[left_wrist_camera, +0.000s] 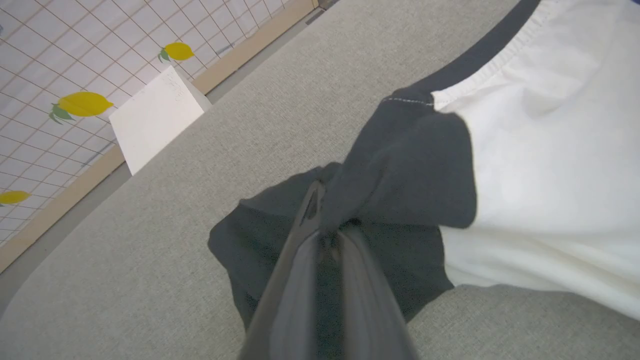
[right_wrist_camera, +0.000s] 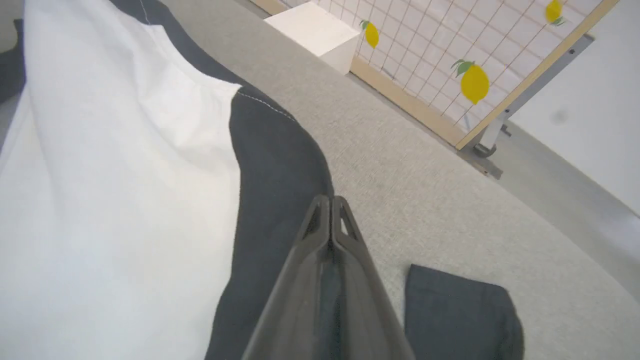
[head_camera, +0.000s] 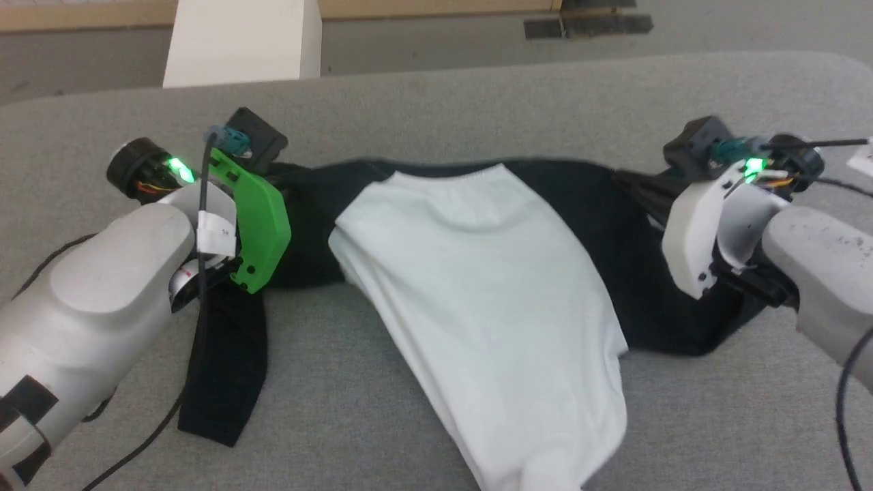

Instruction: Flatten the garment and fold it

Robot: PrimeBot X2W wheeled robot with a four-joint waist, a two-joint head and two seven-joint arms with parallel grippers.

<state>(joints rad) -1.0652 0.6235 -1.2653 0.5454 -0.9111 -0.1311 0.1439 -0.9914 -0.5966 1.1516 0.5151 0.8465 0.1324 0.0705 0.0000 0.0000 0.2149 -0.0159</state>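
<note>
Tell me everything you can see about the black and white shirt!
The soft long-sleeved shirt has a white body, black sleeves and shoulders, and a black neckline trim. It hangs by the shoulders, spread but wrinkled, over the grey cloth-covered table, neckline away from the robot. One black sleeve trails toward the robot. The left gripper pinches bunched black shoulder cloth; the right gripper is shut at the other shoulder's edge.

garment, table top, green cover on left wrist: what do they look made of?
The garment: soft thin knit, likely cotton-type, matte; it drapes, wrinkles and shows stitched seams. The table top: grey textile covering, woven or felt-like, matte, with a fine grain. The green cover: rigid plastic by its look, smooth, slight sheen, crisp edges, small holes.
</note>
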